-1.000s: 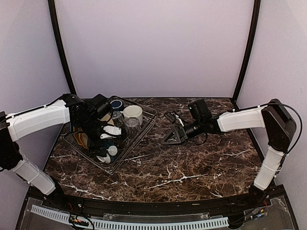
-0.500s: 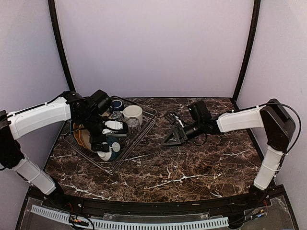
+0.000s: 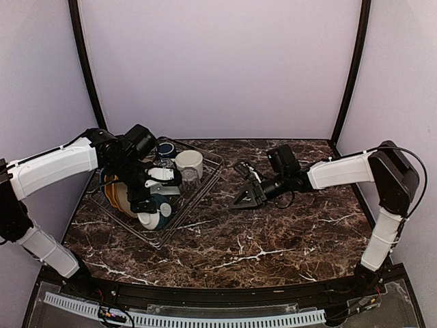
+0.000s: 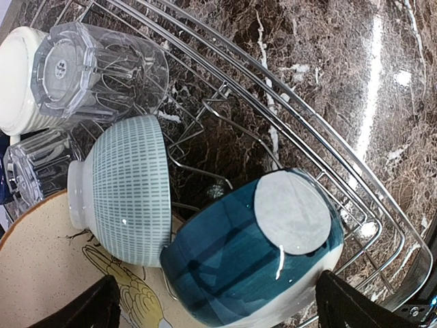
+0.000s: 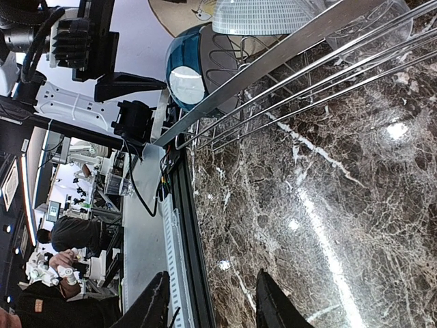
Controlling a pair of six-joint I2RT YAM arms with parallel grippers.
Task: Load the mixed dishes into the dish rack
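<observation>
The dish rack (image 3: 202, 183) stands at the back left. In it are the cream mug (image 3: 189, 162), a clear ribbed glass (image 4: 102, 72), the pale-teal bowl (image 4: 126, 195), the cream leaf-patterned plate (image 4: 48, 273), the mustard-yellow plate (image 3: 113, 195) and the blue dotted plate (image 3: 164, 147). The dark blue mug (image 4: 252, 253) lies on its side, base up, near the rack's front rim (image 4: 328, 164). My left gripper (image 4: 225, 307) is wide open, a finger on each side of this mug without touching it. My right gripper (image 3: 240, 197) is open and empty, low over the marble right of the rack.
A second clear glass (image 4: 31, 171) lies beside the bowl. The right wrist view shows the rack's rim (image 5: 287, 51) and the dark blue mug (image 5: 191, 72) from the side. The dark marble table (image 3: 273, 232) stretches to the right and front.
My left wrist has turned and drawn back a little above the dark blue mug, which stays lying in the rack. The right arm has barely moved.
</observation>
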